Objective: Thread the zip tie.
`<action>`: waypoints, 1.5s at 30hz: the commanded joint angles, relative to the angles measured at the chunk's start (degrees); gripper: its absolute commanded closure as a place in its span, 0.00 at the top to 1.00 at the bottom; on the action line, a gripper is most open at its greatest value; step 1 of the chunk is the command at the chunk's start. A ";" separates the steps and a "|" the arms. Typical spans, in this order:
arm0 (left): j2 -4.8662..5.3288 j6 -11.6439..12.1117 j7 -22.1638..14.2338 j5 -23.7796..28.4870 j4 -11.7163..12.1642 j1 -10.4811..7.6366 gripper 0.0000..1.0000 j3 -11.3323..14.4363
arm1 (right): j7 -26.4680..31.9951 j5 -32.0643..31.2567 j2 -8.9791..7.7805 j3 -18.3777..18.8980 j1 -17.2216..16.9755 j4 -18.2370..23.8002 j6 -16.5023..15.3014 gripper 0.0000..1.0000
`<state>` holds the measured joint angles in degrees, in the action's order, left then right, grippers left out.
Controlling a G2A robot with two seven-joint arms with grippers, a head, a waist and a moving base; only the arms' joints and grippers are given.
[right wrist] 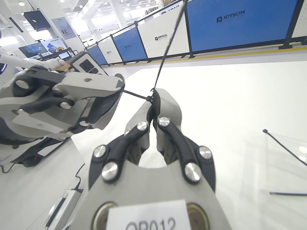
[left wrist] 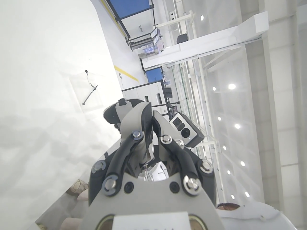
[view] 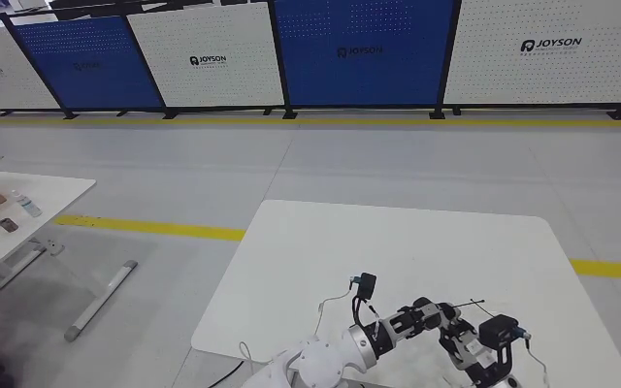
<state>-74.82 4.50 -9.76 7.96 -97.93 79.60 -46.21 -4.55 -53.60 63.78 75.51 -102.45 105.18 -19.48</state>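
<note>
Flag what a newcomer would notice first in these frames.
First, the thin black plastic zip tie held between both grippers above the white table. The right gripper is shut on it where the long strip rises toward its head, and the left gripper pinches the short end close beside it. Next, the spare black zip ties lying flat on the table nearby.
</note>
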 commanded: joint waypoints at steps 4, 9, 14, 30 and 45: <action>0.02 0.37 -0.24 0.17 0.04 0.08 0.00 -0.06 | 0.44 0.23 -0.03 -0.38 0.11 0.06 0.00 0.00; 0.08 1.17 -0.55 0.09 -0.16 0.30 0.00 -0.10 | 2.08 1.76 -0.51 -1.24 0.55 0.37 0.00 0.00; 0.12 1.62 -0.63 0.02 -0.19 0.41 0.00 -0.16 | 3.40 2.60 -1.26 -2.18 1.00 0.57 0.00 0.00; 0.21 2.68 -0.74 0.08 -0.65 0.76 0.00 -0.30 | 3.15 3.92 -3.45 -3.56 2.08 -0.23 0.00 0.00; 0.44 4.44 -0.41 0.29 -0.91 1.61 0.00 -0.98 | -0.76 0.93 -3.37 -3.55 1.97 -1.07 1.84 0.00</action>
<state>-74.37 8.86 -10.25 8.13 -98.98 81.24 -47.16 -5.16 -52.63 60.40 71.97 -100.49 104.13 -17.51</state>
